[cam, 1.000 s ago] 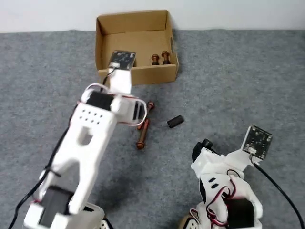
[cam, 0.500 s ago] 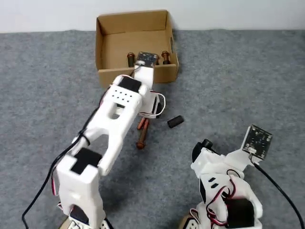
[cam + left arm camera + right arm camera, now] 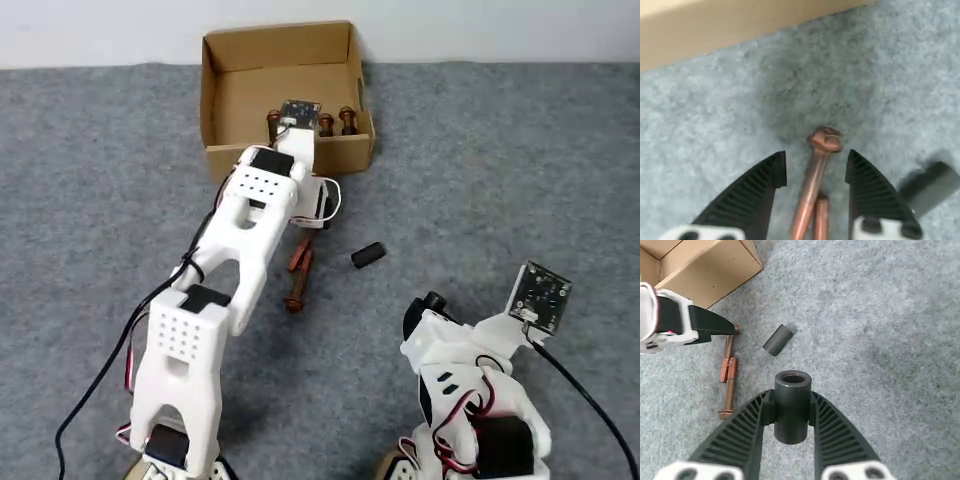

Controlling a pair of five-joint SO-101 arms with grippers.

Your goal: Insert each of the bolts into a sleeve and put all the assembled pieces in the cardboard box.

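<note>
My left gripper (image 3: 816,156) is open, its jaws on either side of a copper bolt (image 3: 816,175) lying on the grey carpet, just behind the bolt's head. A second bolt (image 3: 820,217) lies partly alongside it. In the high view the left arm (image 3: 262,200) reaches to the front of the cardboard box (image 3: 222,105), above the two bolts (image 3: 297,272). My right gripper (image 3: 791,400) is shut on an upright black sleeve (image 3: 792,412). A loose black sleeve (image 3: 777,340) lies on the carpet past the bolts (image 3: 729,371).
Three assembled pieces (image 3: 335,122) stand inside the box along its front wall. The box's front wall (image 3: 730,30) is close beyond the left gripper. The right arm (image 3: 470,390) sits at the near right. Open carpet lies to the right.
The left arm has swung right along the box front and stretched out, bringing its open gripper down over the bolts. The right arm has kept still with its sleeve.
</note>
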